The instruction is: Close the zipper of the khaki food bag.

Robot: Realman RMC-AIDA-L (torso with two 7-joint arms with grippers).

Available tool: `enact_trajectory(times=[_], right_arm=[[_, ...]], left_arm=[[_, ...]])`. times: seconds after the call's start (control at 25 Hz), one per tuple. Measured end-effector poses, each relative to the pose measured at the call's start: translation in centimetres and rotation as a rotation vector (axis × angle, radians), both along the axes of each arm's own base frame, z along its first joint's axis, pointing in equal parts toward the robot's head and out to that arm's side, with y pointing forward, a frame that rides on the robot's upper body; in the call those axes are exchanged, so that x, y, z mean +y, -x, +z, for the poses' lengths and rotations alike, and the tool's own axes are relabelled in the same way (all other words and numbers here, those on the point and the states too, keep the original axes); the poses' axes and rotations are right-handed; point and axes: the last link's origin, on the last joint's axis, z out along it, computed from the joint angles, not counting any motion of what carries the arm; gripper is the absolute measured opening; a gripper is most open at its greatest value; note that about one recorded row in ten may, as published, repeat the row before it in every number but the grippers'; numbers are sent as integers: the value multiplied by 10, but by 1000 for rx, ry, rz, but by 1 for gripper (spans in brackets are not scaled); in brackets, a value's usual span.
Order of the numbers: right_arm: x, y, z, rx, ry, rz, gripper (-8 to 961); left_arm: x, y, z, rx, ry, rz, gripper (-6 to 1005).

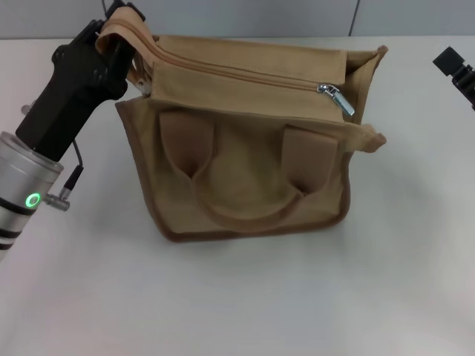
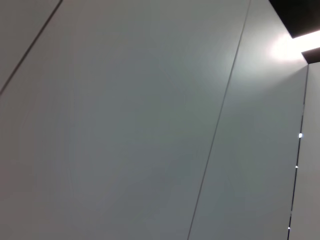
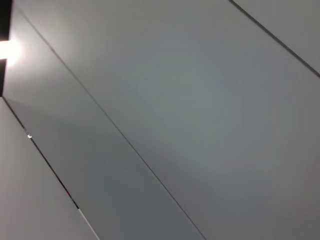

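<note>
The khaki food bag (image 1: 245,170) lies on the white table, one looped handle facing me. The zipper (image 1: 237,74) runs along the top from the left end to the right, and its teeth look joined along that length. The silver slider and pull tab (image 1: 336,96) sit near the bag's right end. My left gripper (image 1: 125,46) is at the bag's top left corner, shut on the raised khaki end of the zipper tape. My right gripper (image 1: 454,65) is at the far right edge, apart from the bag and empty. Both wrist views show only grey wall panels.
The white table (image 1: 245,297) spreads around the bag on all sides. My left arm's silver forearm with a green light (image 1: 30,194) lies along the left edge. A grey wall stands behind the table.
</note>
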Motion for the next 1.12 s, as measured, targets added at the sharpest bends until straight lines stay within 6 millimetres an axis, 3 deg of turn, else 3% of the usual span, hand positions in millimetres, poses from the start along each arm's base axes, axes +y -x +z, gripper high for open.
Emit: enact_trajectory(times=[0.24, 0.28, 0.36, 0.44, 0.48, 0.52, 0.68, 0.72, 0.88, 1.12], right_arm=[[-2, 4, 0, -21, -49, 40, 459], [-2, 4, 0, -21, -54, 35, 478], [-2, 4, 1, -22, -56, 33, 517], [-1, 3, 1, -28, -63, 33, 599], [-1, 5, 2, -42, -79, 47, 640], [-1, 5, 2, -42, -79, 47, 681], [-4, 11, 4, -73, -114, 120, 740], [-4, 11, 4, -73, -114, 120, 745], [-10, 26, -6, -201, -109, 301, 757], [-18, 44, -34, -341, -34, 525, 757]], left_arm=[[-12, 20, 7, 16, -28, 54, 193], [-19, 33, 10, 32, -37, 94, 231], [-24, 40, 12, 42, -41, 117, 306], [-37, 55, 16, 59, -52, 158, 381], [-54, 71, 21, 89, -65, 198, 419], [-54, 71, 21, 89, -65, 198, 467], [-92, 103, 28, 300, 3, 200, 659], [-92, 103, 28, 300, 3, 200, 690], [-134, 106, 32, 424, 120, 32, 813], [-139, 92, 29, 467, 221, -158, 813]])
